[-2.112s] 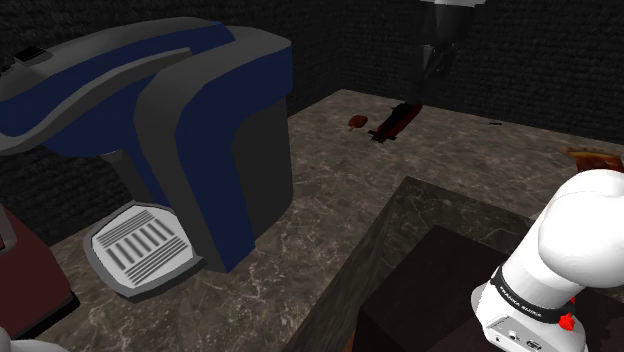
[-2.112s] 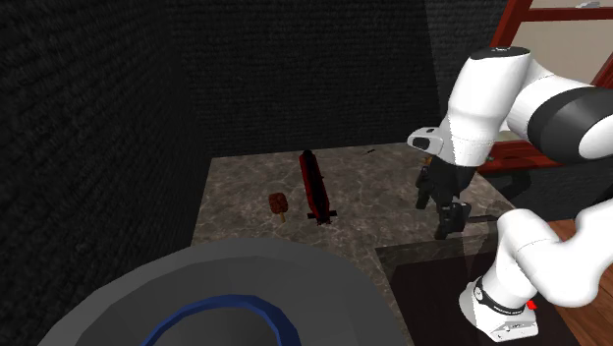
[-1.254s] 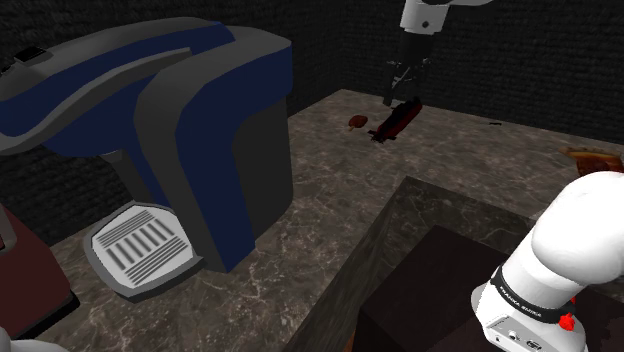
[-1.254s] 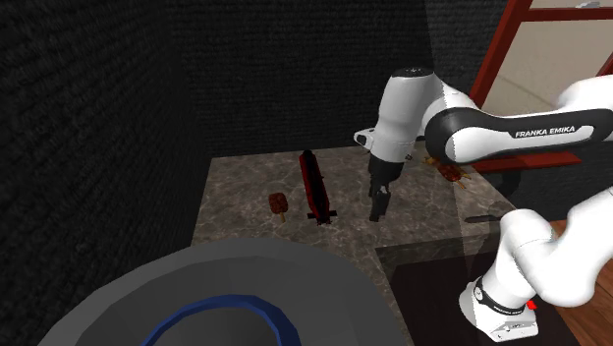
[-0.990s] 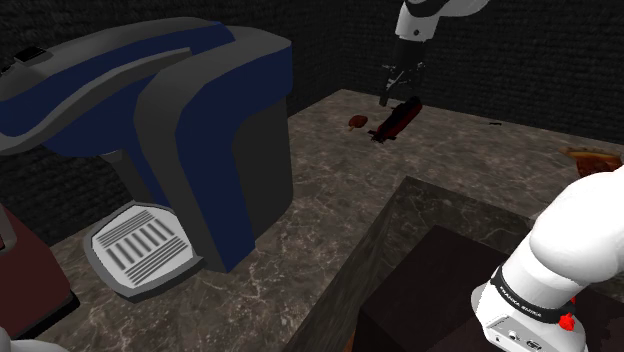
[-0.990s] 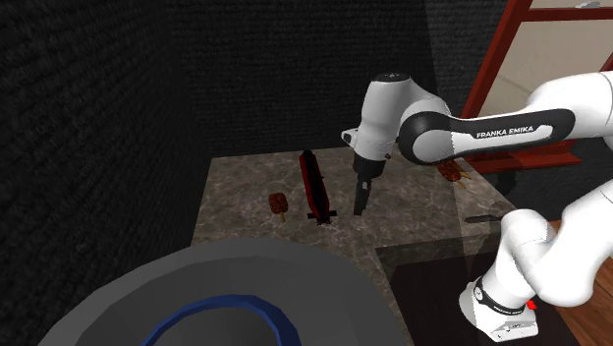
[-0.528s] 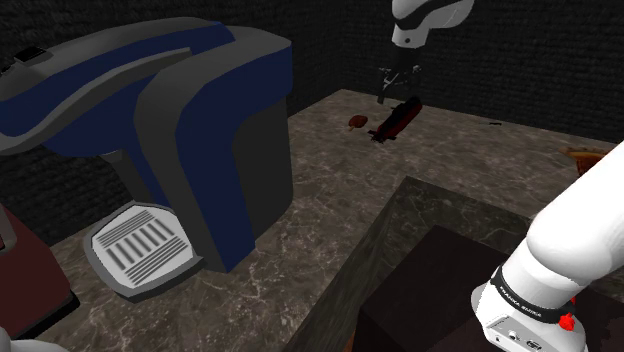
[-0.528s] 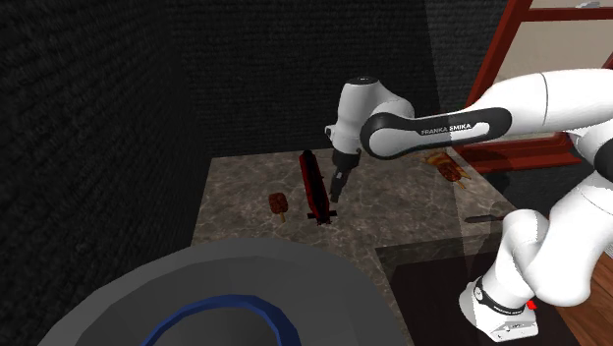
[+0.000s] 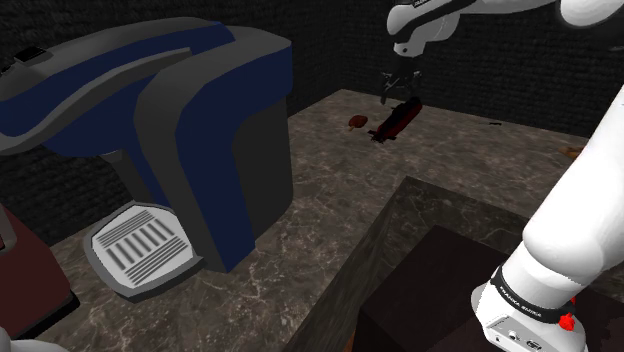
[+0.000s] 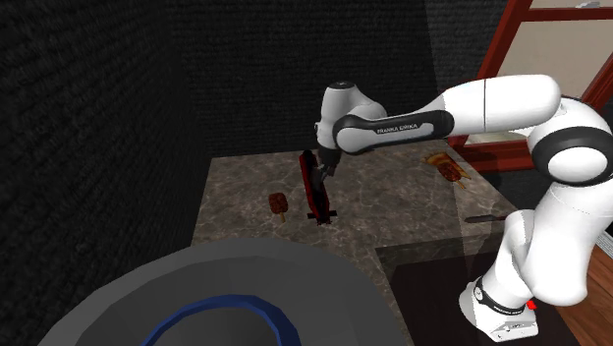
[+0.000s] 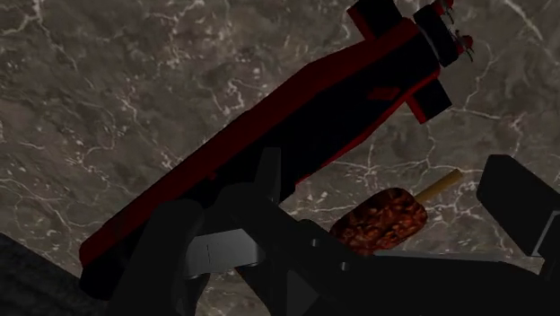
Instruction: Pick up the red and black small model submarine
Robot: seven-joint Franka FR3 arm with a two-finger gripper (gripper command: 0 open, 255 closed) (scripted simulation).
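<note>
The black two-finger gripper [image 10: 321, 171], fingers spread apart, hovers over the long red-and-black model submarine [image 10: 316, 201], which lies on the dark marbled counter [image 10: 393, 211] beneath one finger.

FRANKA EMIKA lettering on white arm [image 10: 462, 110].

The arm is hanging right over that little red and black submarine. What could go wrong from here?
1. The open gripper does not look centred on the submarine. In the wrist view the hull runs slantwise, close to one finger, so closing might shove or spin it rather than clasp it.
2. A brown snack on a stick lies close beside the hull and appears to sit between the fingers. Coming down could knock it or pinch it too.
</note>
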